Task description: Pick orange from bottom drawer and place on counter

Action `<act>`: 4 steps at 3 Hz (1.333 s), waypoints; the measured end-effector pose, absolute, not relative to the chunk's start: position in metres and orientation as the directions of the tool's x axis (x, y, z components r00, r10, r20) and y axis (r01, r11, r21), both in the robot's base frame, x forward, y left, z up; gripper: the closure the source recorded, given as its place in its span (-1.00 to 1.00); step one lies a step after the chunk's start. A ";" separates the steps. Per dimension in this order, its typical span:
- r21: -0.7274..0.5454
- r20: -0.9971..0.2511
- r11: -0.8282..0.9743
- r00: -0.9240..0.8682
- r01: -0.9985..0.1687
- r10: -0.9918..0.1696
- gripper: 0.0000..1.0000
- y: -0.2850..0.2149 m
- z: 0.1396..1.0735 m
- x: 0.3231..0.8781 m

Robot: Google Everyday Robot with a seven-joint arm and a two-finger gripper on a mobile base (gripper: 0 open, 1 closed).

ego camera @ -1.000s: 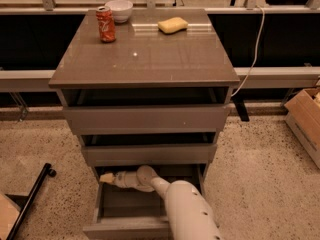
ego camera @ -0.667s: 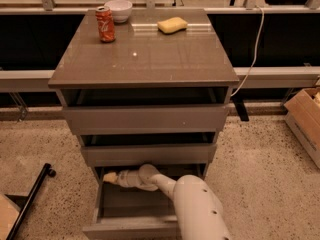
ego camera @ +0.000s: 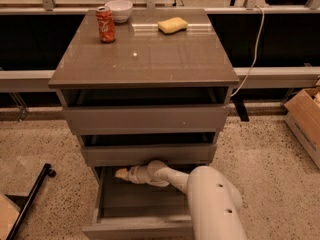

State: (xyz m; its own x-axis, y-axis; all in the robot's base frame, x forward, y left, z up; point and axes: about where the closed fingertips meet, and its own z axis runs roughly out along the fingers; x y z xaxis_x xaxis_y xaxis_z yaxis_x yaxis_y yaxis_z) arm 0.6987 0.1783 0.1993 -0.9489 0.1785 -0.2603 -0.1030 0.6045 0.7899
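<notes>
A glossy grey-brown counter [ego camera: 150,59] tops a three-drawer cabinet standing on a speckled stone floor [ego camera: 40,144]. A red soda can [ego camera: 105,24] stands upright near the counter's back left corner, with a white bowl [ego camera: 119,10] just behind it at the back edge. A yellow sponge [ego camera: 173,25] lies near the back edge, right of the middle. Behind the cabinet runs a long grey ledge [ego camera: 280,76] with dark space above it, and a white cable [ego camera: 255,49] hangs down past the counter's right edge. A cardboard box [ego camera: 305,119] is cut off at the right side, and a black bar [ego camera: 30,199] lies on the floor at lower left. The bottom drawer [ego camera: 140,204] is pulled out toward the viewer, its grey floor showing. A thick white arm [ego camera: 210,204], cut off by the lower edge, reaches in from the right. The gripper [ego camera: 121,174] sits low in the drawer's back left part, pointing left, just under the front of the middle drawer [ego camera: 147,154]. Whether the gripper is open or closed cannot be told, nor whether it holds anything. The orange cannot be made out: the back of the drawer lies in shadow under the drawer above, and the arm covers much of its right side.
</notes>
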 end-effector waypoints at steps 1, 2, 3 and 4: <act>0.790 -0.260 0.605 -0.949 -0.103 0.178 1.00 0.178 0.199 0.699; 0.790 -0.260 0.605 -0.949 -0.103 0.178 1.00 0.178 0.199 0.699; 0.790 -0.260 0.605 -0.949 -0.103 0.178 1.00 0.178 0.199 0.699; 0.790 -0.260 0.605 -0.949 -0.103 0.178 0.70 0.178 0.199 0.699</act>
